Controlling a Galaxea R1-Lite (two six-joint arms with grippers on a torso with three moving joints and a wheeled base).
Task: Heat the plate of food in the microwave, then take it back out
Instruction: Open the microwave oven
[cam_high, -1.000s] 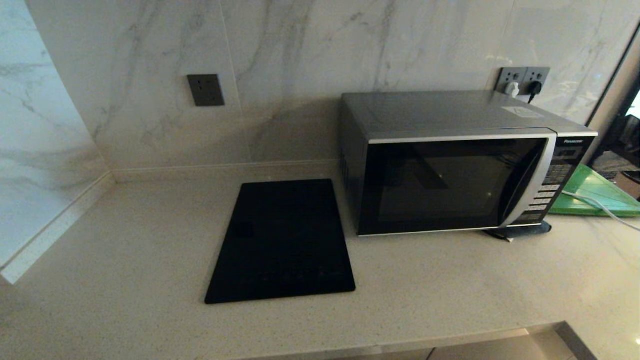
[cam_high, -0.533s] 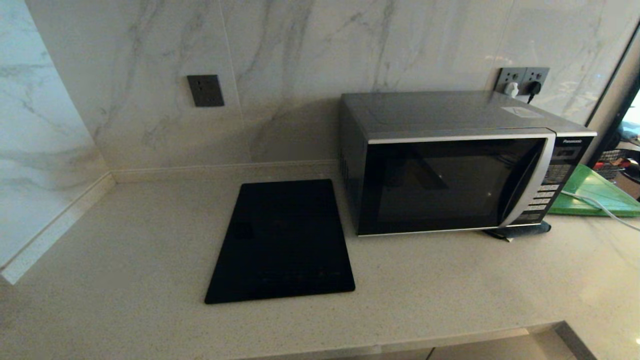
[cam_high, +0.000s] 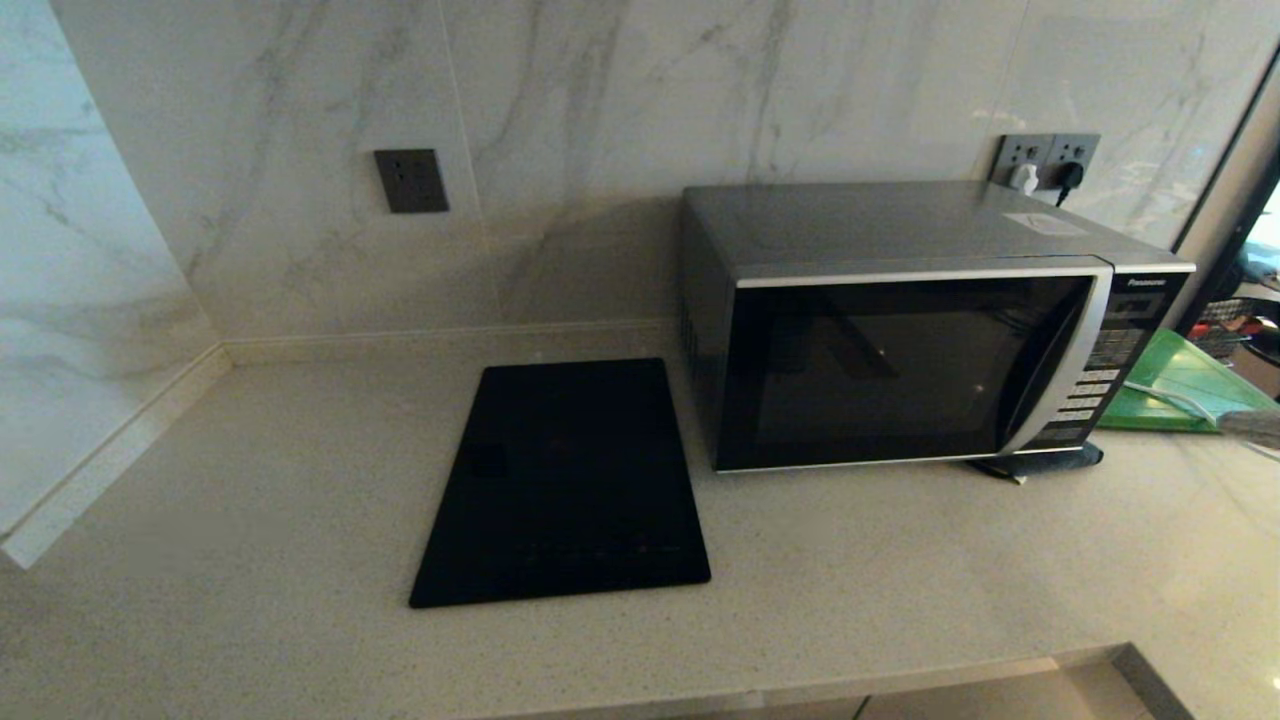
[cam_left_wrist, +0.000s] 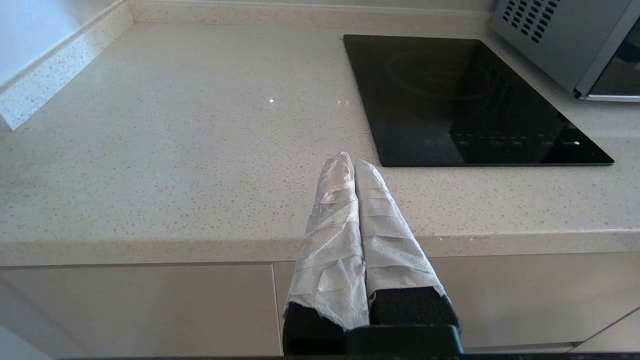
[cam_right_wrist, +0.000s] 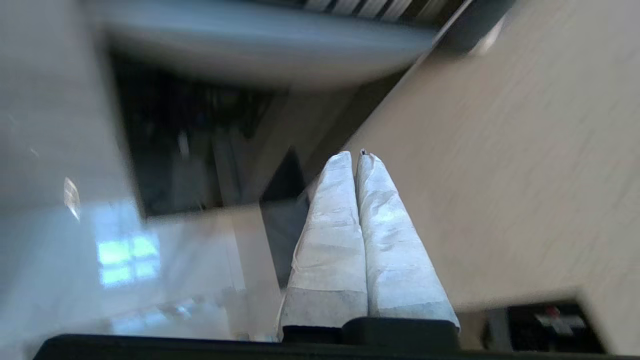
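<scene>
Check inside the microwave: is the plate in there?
The microwave door is shut. Its dark glass shows only reflections and a dim cavity, with no plate discernible. The interior is too dark to rule one out. No plate shows on the counter either.

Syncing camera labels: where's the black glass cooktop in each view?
Head view: the cooktop lies flat mid-counter, just to the left of the microwave.
Left wrist view: it lies on the counter ahead of the left hand, beside the microwave's vented side.
Right wrist view: cannot tell whether it shows.
Shared landmark: the microwave's vented side wall, next to the cooktop in the head and left wrist views.
</scene>
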